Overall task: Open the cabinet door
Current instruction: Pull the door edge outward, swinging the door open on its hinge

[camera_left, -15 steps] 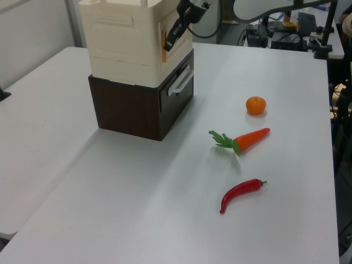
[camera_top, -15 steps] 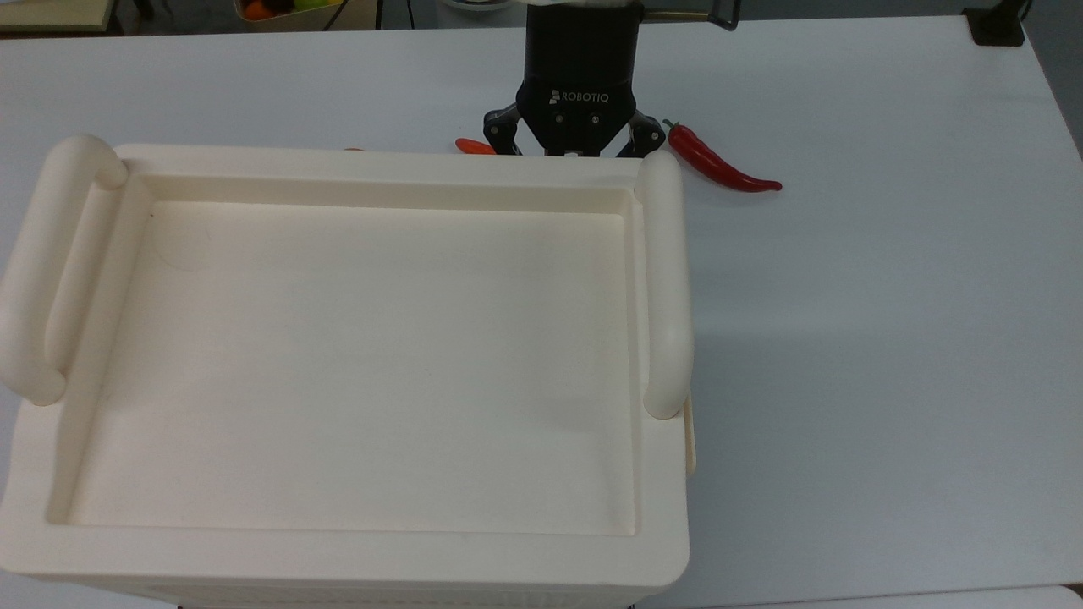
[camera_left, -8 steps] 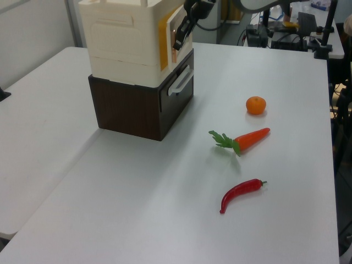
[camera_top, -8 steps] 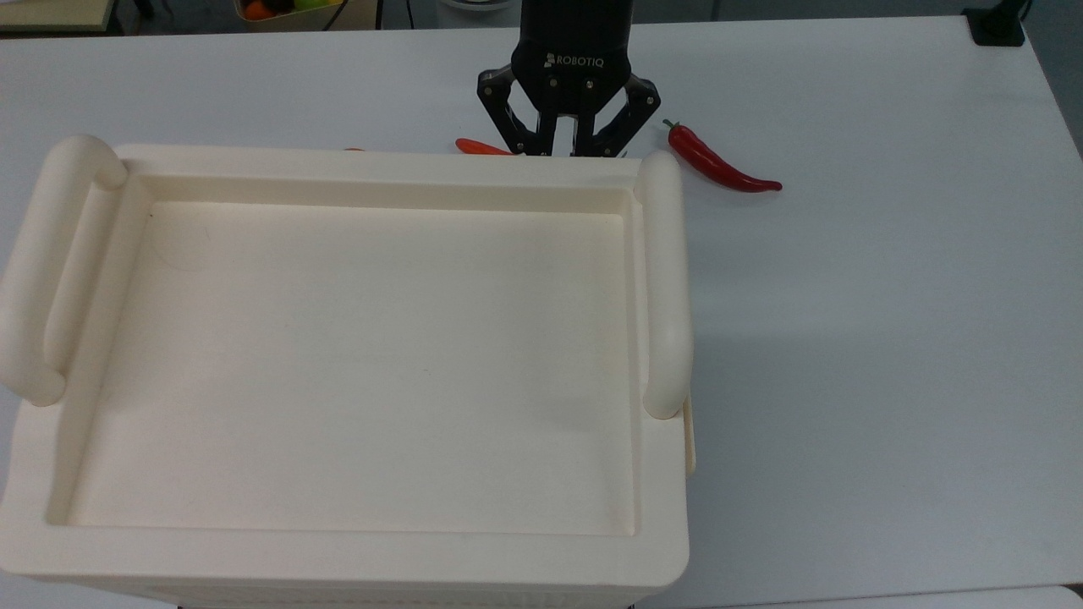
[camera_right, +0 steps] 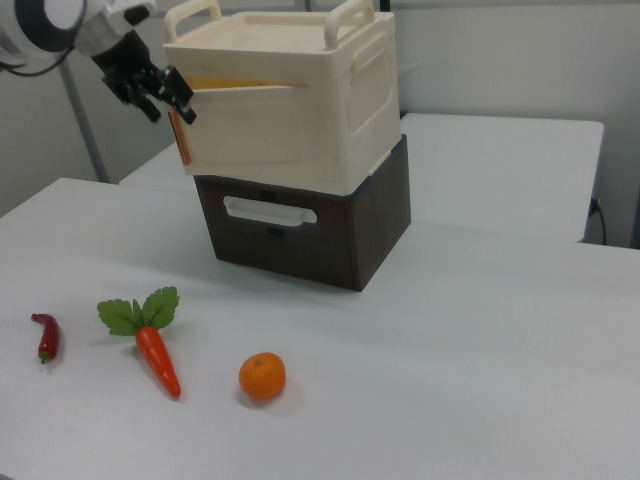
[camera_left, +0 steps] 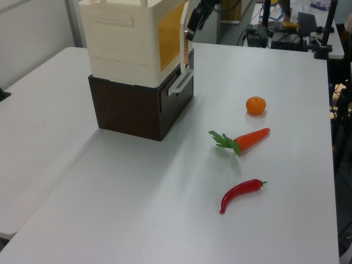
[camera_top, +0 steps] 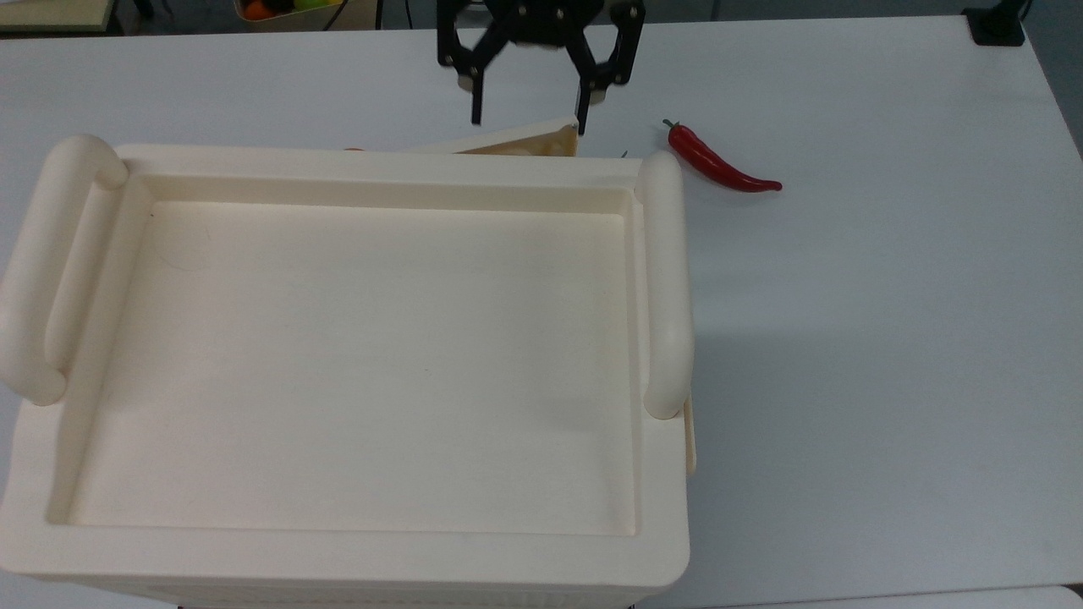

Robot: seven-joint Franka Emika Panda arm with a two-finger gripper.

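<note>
Swinging out: cabinet door [camera_top: 516, 140] has come off the front face of the cabinet [camera_top: 364, 355], partly open, hinged at the top view's left.
Gripper [camera_top: 526, 118] has backed off toward the table's far edge, jaws spread wide, holding nothing; one fingertip [camera_top: 581, 125] sits at the door's free edge.

chili [camera_left: 241, 193] | carrot [camera_left: 247, 139] | orange [camera_left: 256, 105] | dark drawer unit [camera_left: 137, 105] | white table [camera_left: 137, 209]
</note>
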